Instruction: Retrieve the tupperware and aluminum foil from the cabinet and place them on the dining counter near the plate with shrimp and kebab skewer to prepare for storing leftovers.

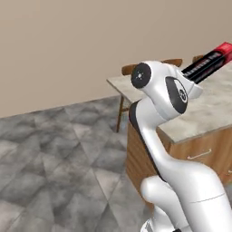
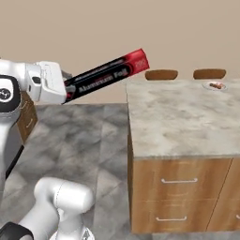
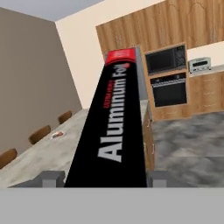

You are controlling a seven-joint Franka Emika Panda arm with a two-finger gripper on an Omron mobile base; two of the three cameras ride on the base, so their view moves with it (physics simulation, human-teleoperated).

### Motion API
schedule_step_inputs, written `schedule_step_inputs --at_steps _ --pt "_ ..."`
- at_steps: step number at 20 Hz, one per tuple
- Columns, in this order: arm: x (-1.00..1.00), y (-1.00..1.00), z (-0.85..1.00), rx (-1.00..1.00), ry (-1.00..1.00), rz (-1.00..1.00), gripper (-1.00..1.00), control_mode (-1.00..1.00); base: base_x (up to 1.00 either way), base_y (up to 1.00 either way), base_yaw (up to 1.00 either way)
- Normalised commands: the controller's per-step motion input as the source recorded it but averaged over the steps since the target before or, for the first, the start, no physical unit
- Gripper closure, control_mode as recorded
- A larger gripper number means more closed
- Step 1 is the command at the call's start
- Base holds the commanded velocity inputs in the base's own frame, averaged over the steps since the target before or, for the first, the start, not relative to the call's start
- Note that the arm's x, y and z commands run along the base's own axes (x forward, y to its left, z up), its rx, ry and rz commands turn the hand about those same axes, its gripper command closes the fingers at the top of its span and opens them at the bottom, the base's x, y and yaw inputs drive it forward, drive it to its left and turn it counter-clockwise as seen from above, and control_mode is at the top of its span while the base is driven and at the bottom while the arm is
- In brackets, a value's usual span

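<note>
I see the foil box (image 3: 116,127) clamped between the fingers (image 3: 51,178) at the bottom of the hand view, one grey tip on each side of its near end. The fingers are grasping the box, spread to its width. The box runs from the bottom centre up to the upper middle of that frame, black with white "Aluminum Foil" lettering and a red far end.

In the right base view the foil box sticks out of the hand at the left middle of the frame and slants up to the right, its red end at upper centre, just past the far left corner of the desk (image 2: 187,122). It is in the air, not touching the desk. In the left base view the same box shows at the upper right, poking out from behind the arm's wrist, red end at the frame edge, above the desk top.

The desk is a marbled slab on a wood base with drawer fronts, filling the right half of the right base view. A small plate (image 2: 216,86) with food sits far back at the upper right of that frame, well apart from the box. I can't make out what the food is. Chair backs (image 2: 161,74) line the far edge of the desk.

In the hand view, upper right, wood cabinets (image 3: 175,22) with a built-in microwave and oven (image 3: 168,89) below them.
</note>
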Motion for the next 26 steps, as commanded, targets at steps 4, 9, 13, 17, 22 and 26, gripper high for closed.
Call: schedule_step_inputs --at_steps 4,9,13,17,22,26 --pt "0.0 0.0 0.0 0.0 0.0 0.0 1.0 1.0 0.87 1.0 -0.03" --pt "0.0 0.0 0.0 0.0 0.0 0.0 1.0 1.0 1.0 1.0 -0.13" --pt "0.0 0.0 0.0 0.0 0.0 0.0 1.0 1.0 1.0 0.82 -0.31" --pt "0.0 0.0 0.0 0.0 0.0 0.0 1.0 1.0 1.0 0.67 -0.46" --pt "0.0 0.0 0.0 0.0 0.0 0.0 1.0 1.0 1.0 0.59 -0.48" --pt "0.0 0.0 0.0 0.0 0.0 0.0 1.0 1.0 1.0 0.61 -0.48"
